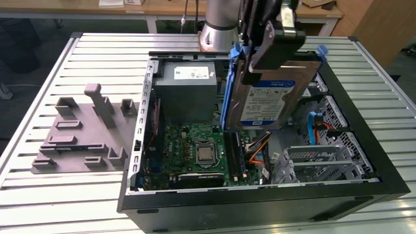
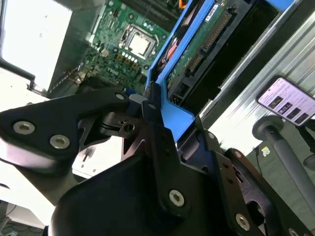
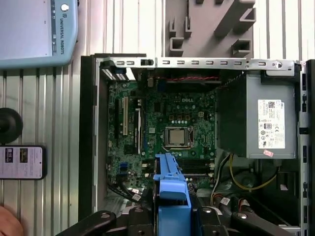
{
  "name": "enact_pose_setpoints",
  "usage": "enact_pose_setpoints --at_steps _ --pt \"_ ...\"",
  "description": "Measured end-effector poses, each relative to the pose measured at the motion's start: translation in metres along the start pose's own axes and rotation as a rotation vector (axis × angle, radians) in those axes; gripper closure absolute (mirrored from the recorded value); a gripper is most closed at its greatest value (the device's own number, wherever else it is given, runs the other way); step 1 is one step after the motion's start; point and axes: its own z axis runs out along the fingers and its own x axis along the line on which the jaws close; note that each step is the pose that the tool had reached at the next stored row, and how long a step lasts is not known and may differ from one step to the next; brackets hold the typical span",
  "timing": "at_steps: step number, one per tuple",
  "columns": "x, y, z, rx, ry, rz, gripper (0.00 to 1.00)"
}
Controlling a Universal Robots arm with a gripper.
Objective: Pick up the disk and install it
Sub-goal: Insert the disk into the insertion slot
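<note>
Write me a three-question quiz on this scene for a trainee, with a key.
1. True or false: the disk already sits in a drive bay of the computer case.
2. Fill in: the grey fixture lies on the table at the exterior view's ____ of the case.
3. What are the jaws of the gripper shut on? A) the disk B) the grey fixture C) nothing, they are open
Key: 1 false, it hangs over the open case; 2 left; 3 A.

Disk [image 1: 270, 105] above open case [image 1: 260, 200] (motherboard [image 1: 192, 146] inside), fixture [image 1: 78, 141] beside case at exterior view's left
</note>
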Motion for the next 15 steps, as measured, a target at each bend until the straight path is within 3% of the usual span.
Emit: enact_pose_setpoints --at_steps 3,12,15 --pt "0.002 -0.0097 0.0003 0.0 0.0 0.0 0.64" --pt "0.0216 -0.014 0.0006 0.0 0.001 0.0 0.64" --pt "0.0259 -0.0208 0.0011 -0.0001 0.001 0.0 0.64"
